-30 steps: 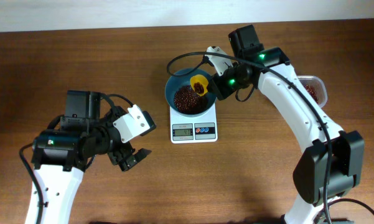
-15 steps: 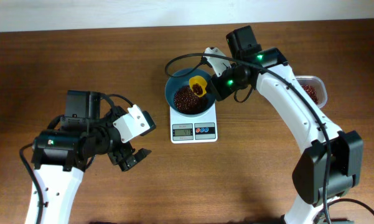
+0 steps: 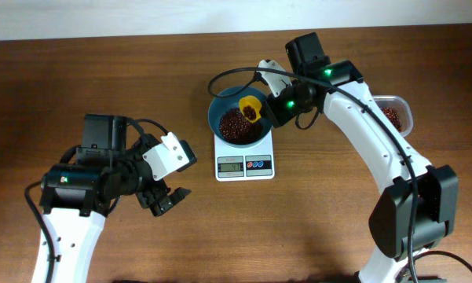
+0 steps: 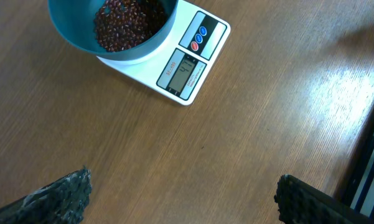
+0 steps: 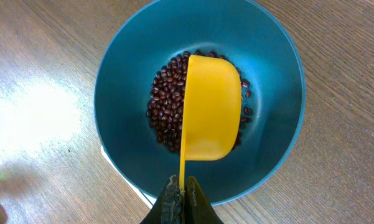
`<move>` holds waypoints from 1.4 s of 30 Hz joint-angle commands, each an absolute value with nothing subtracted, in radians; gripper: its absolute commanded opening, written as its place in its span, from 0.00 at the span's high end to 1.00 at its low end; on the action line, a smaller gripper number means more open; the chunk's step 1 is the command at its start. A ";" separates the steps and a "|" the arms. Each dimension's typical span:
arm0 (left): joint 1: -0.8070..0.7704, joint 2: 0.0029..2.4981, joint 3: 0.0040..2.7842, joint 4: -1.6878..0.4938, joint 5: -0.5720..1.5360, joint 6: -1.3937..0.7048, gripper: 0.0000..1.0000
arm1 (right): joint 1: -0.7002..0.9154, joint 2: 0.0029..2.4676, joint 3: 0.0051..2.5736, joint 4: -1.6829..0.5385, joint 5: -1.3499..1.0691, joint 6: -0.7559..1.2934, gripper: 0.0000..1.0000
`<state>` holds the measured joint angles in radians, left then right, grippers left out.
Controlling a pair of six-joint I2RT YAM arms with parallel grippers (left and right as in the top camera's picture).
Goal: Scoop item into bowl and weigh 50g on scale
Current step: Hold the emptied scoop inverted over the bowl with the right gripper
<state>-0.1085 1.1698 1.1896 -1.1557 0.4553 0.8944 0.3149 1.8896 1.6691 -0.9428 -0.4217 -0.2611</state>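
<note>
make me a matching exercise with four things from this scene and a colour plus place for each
Things:
1. bowl
2. scoop
3. scale
4. plastic tub

Descriptions:
a. clear, far right in the overhead view
b. yellow, over the beans
c. teal, sitting on the scale
d. white, under the bowl

Pairs: 1-c, 2-b, 3-d, 4-a

Reddish-brown beans (image 5: 167,109) heap inside the teal bowl (image 5: 127,74) atop the white scale (image 4: 187,68).
</note>
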 commanded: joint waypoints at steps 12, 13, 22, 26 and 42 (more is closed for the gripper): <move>-0.102 1.163 1.188 -1.154 0.455 0.903 0.01 | 0.313 1.853 1.700 -0.947 -0.393 -0.249 0.96; -0.102 1.163 1.188 -1.154 0.455 0.903 0.01 | 0.316 1.851 1.700 -0.947 -0.392 -0.249 0.96; -0.102 1.163 1.188 -1.154 0.455 0.903 0.01 | 0.319 1.871 1.695 -0.954 -0.392 -0.248 0.96; -0.102 1.163 1.188 -1.154 0.455 0.903 0.01 | 0.321 1.856 1.700 -0.958 -0.399 -0.245 0.96; -0.102 1.163 1.188 -1.154 0.455 0.903 0.01 | 0.324 1.861 1.710 -0.954 -0.360 -0.245 0.96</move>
